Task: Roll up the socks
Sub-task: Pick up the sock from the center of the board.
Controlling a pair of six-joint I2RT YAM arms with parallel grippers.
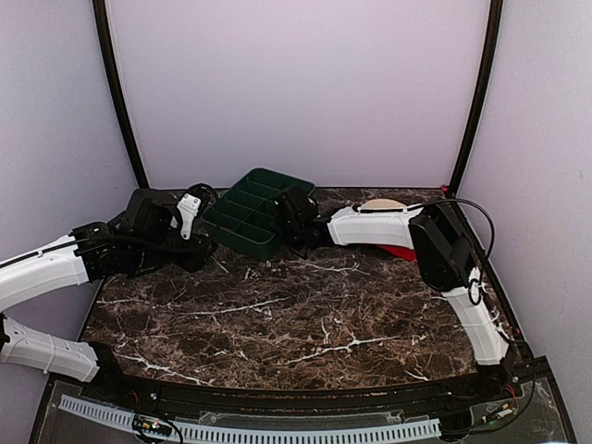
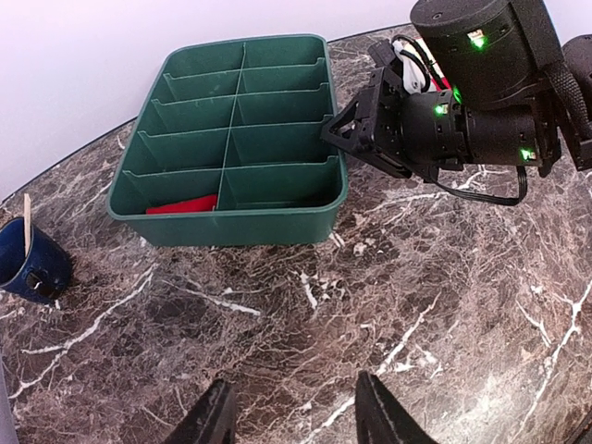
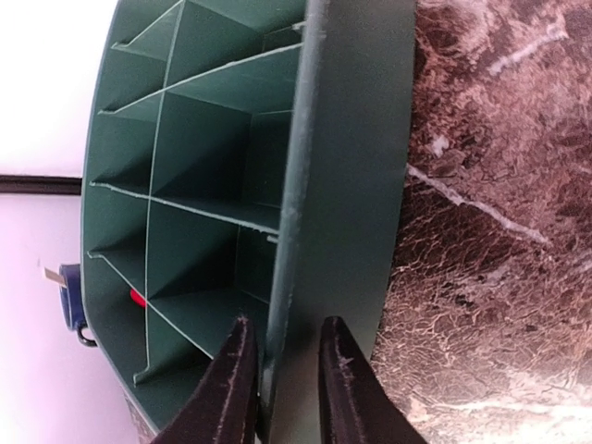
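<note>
Scanning from the left edge, I see one blue cup (image 2: 28, 268) with a thin stick in it, standing on the marble table (image 1: 305, 314) near the left corner of the green tray (image 2: 231, 227). My left gripper (image 2: 296, 416) hovers over bare marble short of the tray, its jaws parted with nothing between them. The single tray sits near the table's back edge, close to the wall, and I count ten compartments in it, two rows of five. From the tray forward to the arm bases the marble runs open. I count two socks. One red sock (image 2: 185, 205) lies in the tray's near-left compartment. The right gripper (image 3: 285, 333) straddles the tray's right-hand wall, one finger inside and one outside; whether it pinches the wall I cannot tell. Further right, one pale round object (image 1: 382, 203) sits by the back edge. The second red sock (image 1: 400, 251), mostly hidden under the right forearm, lies near the table's right edge, well apart from the first.
</note>
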